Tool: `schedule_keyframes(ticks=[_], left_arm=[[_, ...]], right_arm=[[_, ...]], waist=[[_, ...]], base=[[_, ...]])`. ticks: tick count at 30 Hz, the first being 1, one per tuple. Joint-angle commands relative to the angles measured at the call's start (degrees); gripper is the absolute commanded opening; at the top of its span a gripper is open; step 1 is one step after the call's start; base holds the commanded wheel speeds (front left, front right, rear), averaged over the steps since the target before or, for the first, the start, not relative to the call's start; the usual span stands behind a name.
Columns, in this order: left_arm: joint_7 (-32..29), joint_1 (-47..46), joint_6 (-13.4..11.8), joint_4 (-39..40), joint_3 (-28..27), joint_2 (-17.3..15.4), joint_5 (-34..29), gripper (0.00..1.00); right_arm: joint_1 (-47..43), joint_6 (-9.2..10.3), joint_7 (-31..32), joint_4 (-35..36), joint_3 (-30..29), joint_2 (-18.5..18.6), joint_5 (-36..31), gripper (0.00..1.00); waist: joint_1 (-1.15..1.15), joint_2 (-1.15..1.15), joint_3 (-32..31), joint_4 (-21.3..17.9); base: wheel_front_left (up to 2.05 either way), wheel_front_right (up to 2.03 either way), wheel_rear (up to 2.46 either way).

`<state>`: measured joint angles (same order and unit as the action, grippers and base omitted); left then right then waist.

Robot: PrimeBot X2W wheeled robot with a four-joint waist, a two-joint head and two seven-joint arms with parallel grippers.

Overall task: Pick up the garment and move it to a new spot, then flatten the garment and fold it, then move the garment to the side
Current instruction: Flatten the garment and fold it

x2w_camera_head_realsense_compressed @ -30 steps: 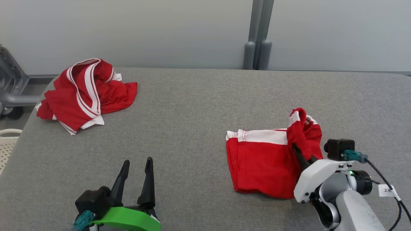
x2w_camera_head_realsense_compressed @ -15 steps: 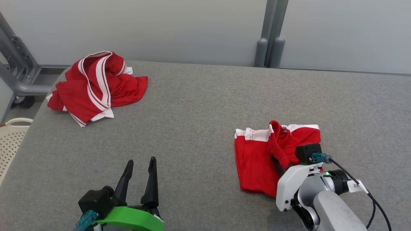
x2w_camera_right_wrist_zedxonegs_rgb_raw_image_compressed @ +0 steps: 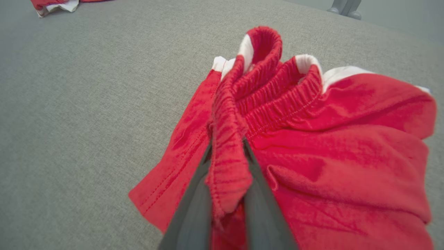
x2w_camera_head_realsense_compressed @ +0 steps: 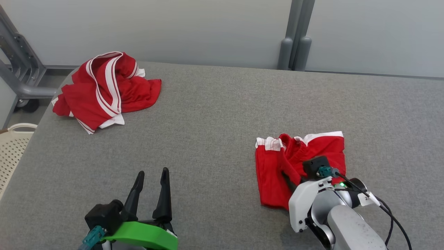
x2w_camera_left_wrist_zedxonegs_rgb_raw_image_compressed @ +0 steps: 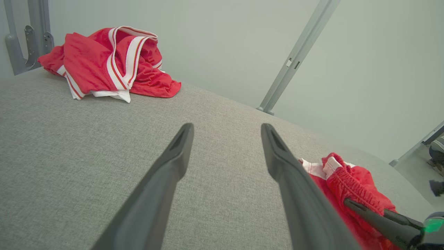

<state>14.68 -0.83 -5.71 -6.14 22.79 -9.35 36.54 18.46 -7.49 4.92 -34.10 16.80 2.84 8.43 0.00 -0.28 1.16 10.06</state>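
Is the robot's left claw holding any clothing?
No, the left gripper stands open with only grey table between its jaws.

Plain red garment (x2w_camera_head_realsense_compressed: 274, 173) with white trim, right of centre on a speckled grey table (x2w_camera_head_realsense_compressed: 208, 139). At its far left corner, red clothing heap (x2w_camera_head_realsense_compressed: 100, 93) striped white. Bright green bracket on left gripper (x2w_camera_head_realsense_compressed: 153, 171), black fingers (x2w_camera_head_realsense_compressed: 163, 194).

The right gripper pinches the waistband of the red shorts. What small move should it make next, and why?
Probably open the right gripper and let go: the waistband it pinches is already folded back over the red shorts, which lie doubled on the table.
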Motion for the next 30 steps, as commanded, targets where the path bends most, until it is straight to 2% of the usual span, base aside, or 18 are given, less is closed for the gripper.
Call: schedule_keyframes(ticks=[1, 2, 9, 13, 23, 30], left_arm=[[0.18, -1.01, 0.26, -0.19, -0.13, 0.19, 0.10, 1.00], [0.20, -1.06, 0.29, -0.25, -0.14, 0.21, 0.09, 1.00], [0.31, -1.53, 0.53, -0.69, -0.47, 0.28, 0.11, 1.00], [0.37, -1.42, 0.46, -0.75, -0.69, 0.15, 0.08, 1.00], [0.44, -0.27, -0.12, -0.03, -0.96, -0.38, -0.34, 1.00], [-0.04, 0.42, -0.89, 1.02, -0.75, -0.93, -0.74, 1.00]], right_arm=[[0.80, 0.00, -0.53, -0.19, 0.48, 0.11, -0.36, 0.84], [0.81, 0.00, -0.73, -0.13, 0.91, 0.11, -0.33, 1.00], [0.51, 0.00, -1.61, 1.64, 6.15, 0.12, 1.96, 1.00], [0.58, 0.00, -2.62, 3.17, 7.07, 0.14, 2.90, 1.00], [0.13, 0.00, -3.52, 7.73, 2.65, 0.14, 2.97, 1.00], [-1.26, 0.00, -2.10, 9.41, -4.18, 0.15, -0.78, 1.00]], waist=[[0.00, 0.28, 0.08, 0.01], [0.00, 0.28, 0.15, -0.01], [0.00, 0.28, 0.43, -0.21], [0.00, 0.28, 0.25, -0.61], [0.00, 0.28, -1.44, -3.13], [0.00, 0.28, -2.32, -5.42]], base=[[0.00, 0.00, 0.00], [0.00, 0.00, 0.00], [0.00, 0.00, 0.00], [0.00, 0.00, 0.00], [0.00, 0.00, 0.00], [0.00, 0.00, 0.00]])
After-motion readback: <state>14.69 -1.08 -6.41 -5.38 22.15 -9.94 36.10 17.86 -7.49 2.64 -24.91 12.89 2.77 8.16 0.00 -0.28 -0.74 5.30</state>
